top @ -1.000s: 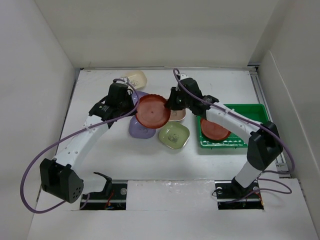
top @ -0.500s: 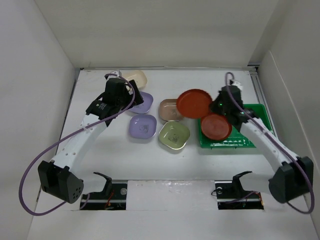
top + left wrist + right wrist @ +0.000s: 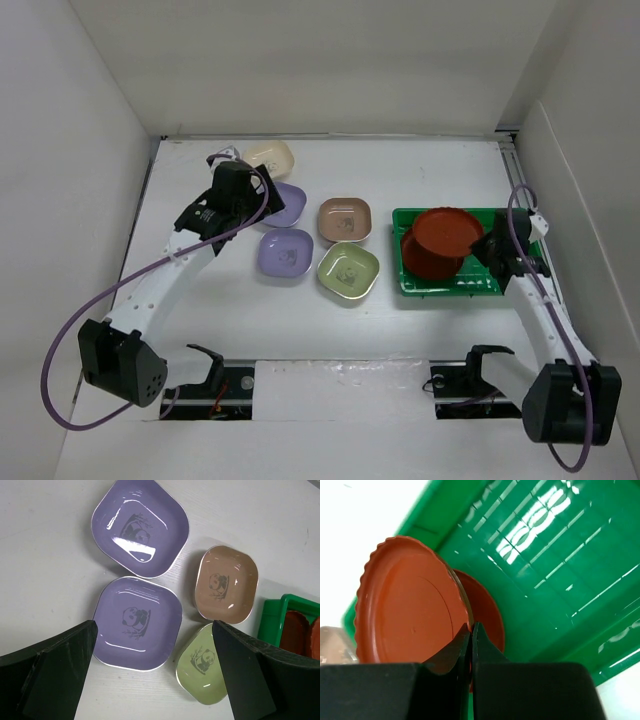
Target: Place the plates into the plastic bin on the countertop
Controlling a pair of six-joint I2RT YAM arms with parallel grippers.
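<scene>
Where the right arm reaches out over the countertop (image 3: pixel 420 170), its right gripper (image 3: pixel 471 630) is pinched tight on the scalloped rim of a round red-orange plate (image 3: pixel 445 228). It holds that plate tilted over the left half of the plastic bin (image 3: pixel 450 291). A second red-orange plate (image 3: pixel 428 260) lies on the bin's ribbed floor beneath it, partly covered in the top view (whether the two dishes touch cannot be told). The right half of the bin is largely hidden in the top view by the right gripper.

Left of the bin's near corner and apart from it sits the olive green plate (image 3: pixel 348 271), the nearest of the loose dishes. Just left of it is the near lavender plate (image 3: pixel 285 251), and the two lie close together. A little farther back, the tan-pink plate (image 3: pixel 345 219) rests just beyond the olive one. The far lavender plate (image 3: pixel 291 204) lies beyond the near lavender one, partly hidden in the top view by the left arm.

Above the two lavender dishes the left gripper (image 3: pixel 154 625) hovers with its jaws spread wide, holding nothing. In the wrist view its two dark fingers (image 3: pixel 55 675) frame the near lavender plate.

Farthest back, near the rear wall, the cream plate (image 3: pixel 270 155) sits alone on the white surface.
</scene>
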